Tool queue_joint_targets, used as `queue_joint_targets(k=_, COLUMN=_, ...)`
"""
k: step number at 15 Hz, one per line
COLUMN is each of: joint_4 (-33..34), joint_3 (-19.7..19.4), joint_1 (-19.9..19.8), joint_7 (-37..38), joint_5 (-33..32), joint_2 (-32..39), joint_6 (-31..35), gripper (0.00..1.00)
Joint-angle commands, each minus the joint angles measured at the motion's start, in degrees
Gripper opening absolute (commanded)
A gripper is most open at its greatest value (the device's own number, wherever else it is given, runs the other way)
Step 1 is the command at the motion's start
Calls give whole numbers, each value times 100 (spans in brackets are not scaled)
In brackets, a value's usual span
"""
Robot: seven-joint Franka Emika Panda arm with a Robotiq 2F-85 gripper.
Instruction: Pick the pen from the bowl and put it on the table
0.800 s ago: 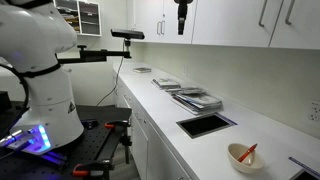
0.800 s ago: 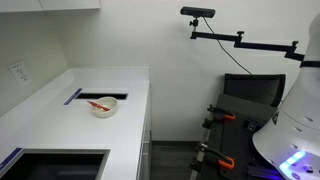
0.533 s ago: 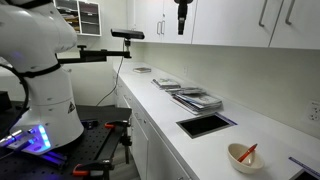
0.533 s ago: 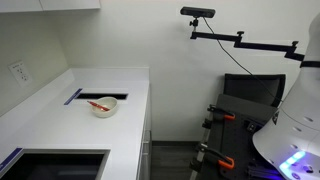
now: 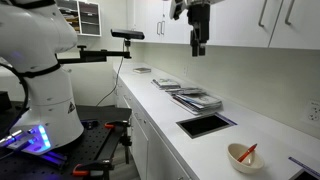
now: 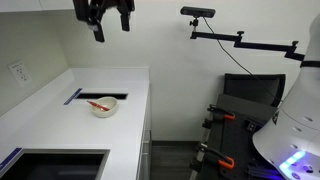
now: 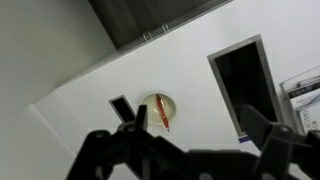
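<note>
the dark two-finger robot gripper (image 6: 112, 27) hangs high over the long white smooth countertop (image 5: 160, 106), well apart from everything on it. its jaws are spread wide and nothing is between them, which the wrist view (image 7: 200, 142) shows most clearly. the thin red-orange pen (image 6: 99, 103) lies inside the small round cream-white bowl (image 6: 107, 112), slanted, with one end resting up at the rim. the bowl stands on the countertop just beside the dark rectangular recess (image 5: 205, 124). in my judgement the step in hand is the approach, and the grasp is not yet begun. to do it well, the arm should first travel sideways until the bowl sits between the two fingers in the wrist view, and only then descend. the wrist should turn so that the fingers close across the thin body of the pen (image 7: 164, 115), not along it. it seems wise to take the pen near its raised end, where there is more room under it, and to keep the fingertips clear of the rim (image 7: 148, 104), because the light bowl may slide or tip. after lifting, a bare part of the countertop away from the recess looks the safest place.
</note>
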Motion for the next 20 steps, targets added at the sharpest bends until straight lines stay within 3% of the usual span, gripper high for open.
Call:
queue_joint_targets(k=1, joint_4=-213, joint_3=-493, joint_1=-23, joint_7=-1132, joint_5=-180, joint_2=825, joint_6=1449, gripper=100)
queue_joint_targets(k=3, joint_4=-136, joint_3=-766, joint_1=-69, joint_7=-1909, joint_5=116, joint_2=1502, joint_6=2099, gripper=100)
queue_joint_targets(k=5, joint_4=168, joint_3=-856, joint_1=-151, joint_7=-2444, joint_5=744, joint_2=2086, joint_6=2097, gripper=100)
queue_joint_targets(k=6, joint_4=-167, joint_3=-905, joint_1=-102, joint_7=-1992, joint_5=291, joint_2=1780, joint_6=2179, gripper=100)
queue_joint_targets(k=8, joint_4=97, joint_3=-916, joint_1=-136, joint_7=-2305, joint_5=594, joint_2=2154, joint_6=2195, gripper=100)
queue_joint_targets(k=11, joint_4=200, joint_3=-889, joint_1=-116, joint_7=-2306, joint_5=609, joint_2=2171, joint_6=2188, gripper=100)
queue_joint_targets(k=15, joint_4=298, joint_3=-984, joint_1=-147, joint_7=-2486, joint_5=251, joint_2=2742, joint_6=3036, gripper=100)
queue_joint_targets(k=17, joint_4=571, joint_3=-925, joint_1=-258, joint_7=-2827, joint_5=365, joint_2=3308, joint_6=3378, gripper=100)
queue_joint_targets(k=18, joint_4=784, joint_3=-892, joint_1=-309, joint_7=-2964, joint_5=365, joint_2=3626, joint_6=3432, gripper=95)
queue_joint_targets(k=19, joint_4=992, joint_3=-828, joint_1=-385, joint_7=-3098, joint_5=425, joint_2=3894, joint_6=3409, gripper=76)
queue_joint_targets(k=20, joint_4=1273, joint_3=-841, joint_1=-405, joint_7=-3115, joint_5=383, joint_2=4213, joint_6=3305, gripper=71)
